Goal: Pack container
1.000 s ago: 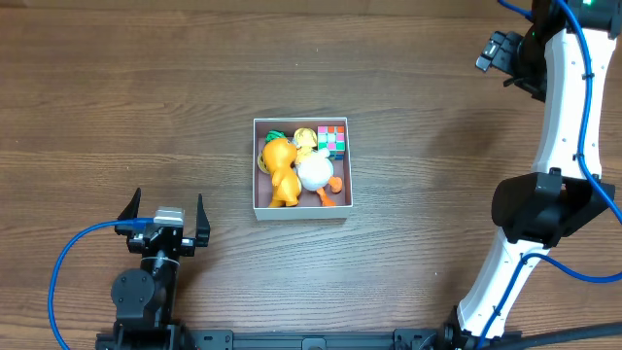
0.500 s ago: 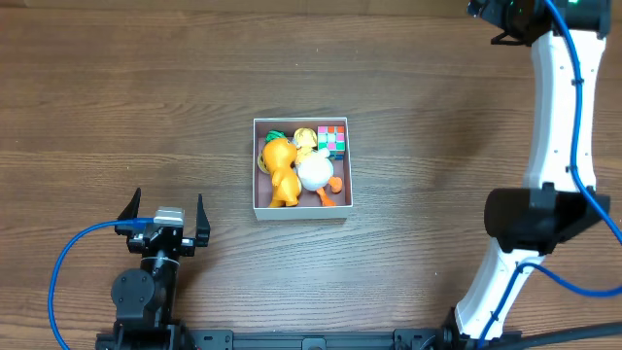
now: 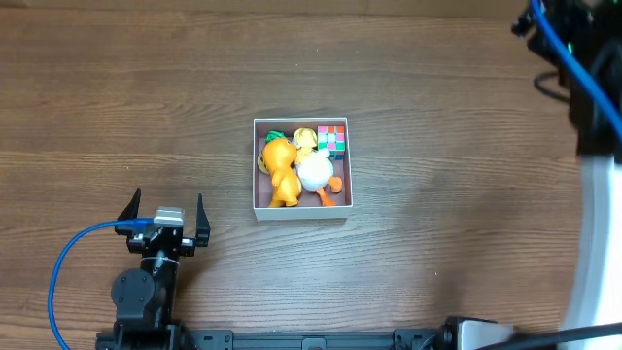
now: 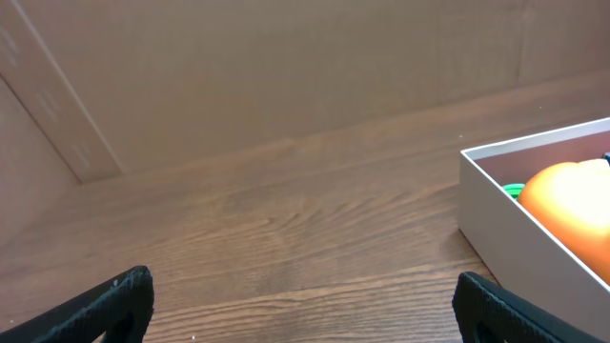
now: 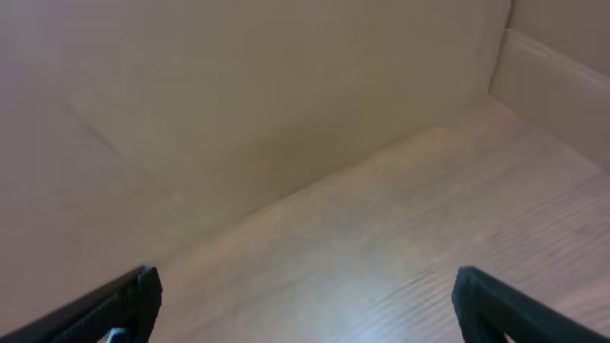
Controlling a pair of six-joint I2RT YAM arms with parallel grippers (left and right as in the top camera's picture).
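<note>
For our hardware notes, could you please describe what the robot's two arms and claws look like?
The left arm is black, with a silver block behind the black two-finger left claw and a looping blue cable. The right arm is white lower down, black above, with a second blue cable.

Surface (image 3: 437,224) — brown wood grain, smooth, low sheen. Container (image 3: 301,214): white card walls, matt. Orange toy (image 3: 280,165) and white toy (image 3: 314,173) look like smooth plastic with a slight gloss. Cube (image 3: 332,138) — coloured facelets, shiny. Left hand (image 3: 165,206): black plastic, matt. Cable (image 3: 73,253): blue, smooth jacket. Right arm (image 3: 598,243): white shell, glossy plastic. Panel (image 4: 286,67) behind the surface: plain brown board, matt.
</note>
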